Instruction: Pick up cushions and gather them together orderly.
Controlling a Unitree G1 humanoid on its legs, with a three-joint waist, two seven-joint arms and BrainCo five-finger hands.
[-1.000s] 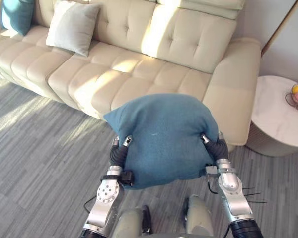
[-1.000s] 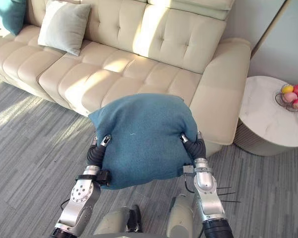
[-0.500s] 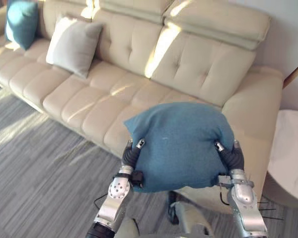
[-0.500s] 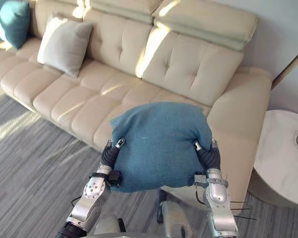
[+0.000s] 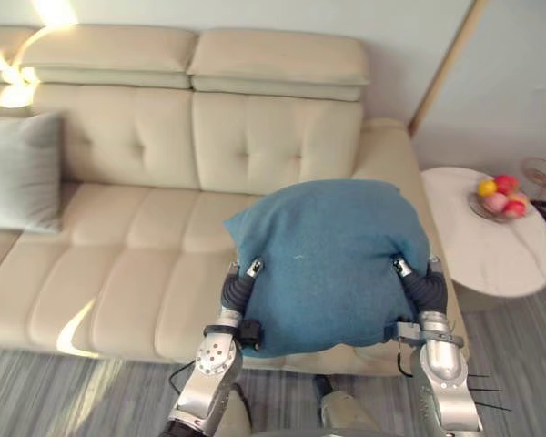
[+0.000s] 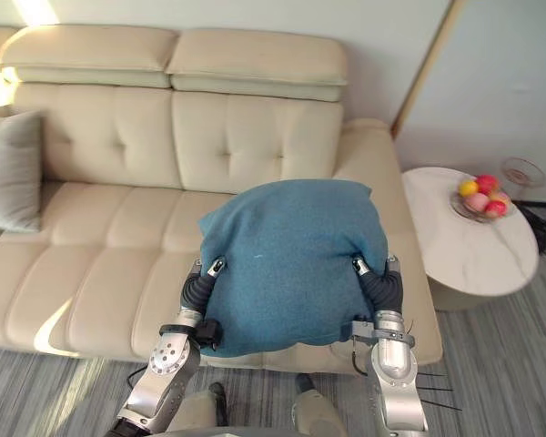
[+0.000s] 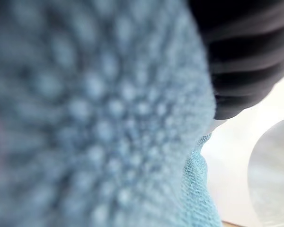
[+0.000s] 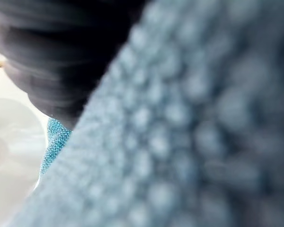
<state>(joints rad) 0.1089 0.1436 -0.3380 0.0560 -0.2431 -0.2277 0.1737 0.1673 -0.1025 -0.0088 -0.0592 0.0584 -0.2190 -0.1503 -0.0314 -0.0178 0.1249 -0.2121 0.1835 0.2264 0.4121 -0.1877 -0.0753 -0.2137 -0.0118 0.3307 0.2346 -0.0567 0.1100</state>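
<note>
Blue cushion (image 5: pixel 332 259) is up off the seat, held btwn both hands in front of the robot, over the right end of the cream sofa (image 5: pixel 118 282), nr its armrest. Left hand (image 5: pixel 237 288) is agst the cushion's left edge, right hand (image 5: pixel 422 286) agst its right edge. Both sit low on the cushion & approx level w/ each other. Dark ribbed covers show, w/ silver fingertips on the fabric; both hands are clamped on it. Wrist views: blue weave right up agst each cam, ribbed cover beside it, nothing more on the grip. Cushion bulges, top edge rounded, bottom edge sagging below the hands. Grey cushion (image 5: pixel 18 173) leans upright on the sofa backrest at far left, well apart from the blue one. Right of the sofa: round white surface (image 5: pixel 491 255) w/ a wire bowl of fruit (image 5: pixel 498 191) on its far side. Grey striped floor (image 5: pixel 45 401) in front of the sofa.
</note>
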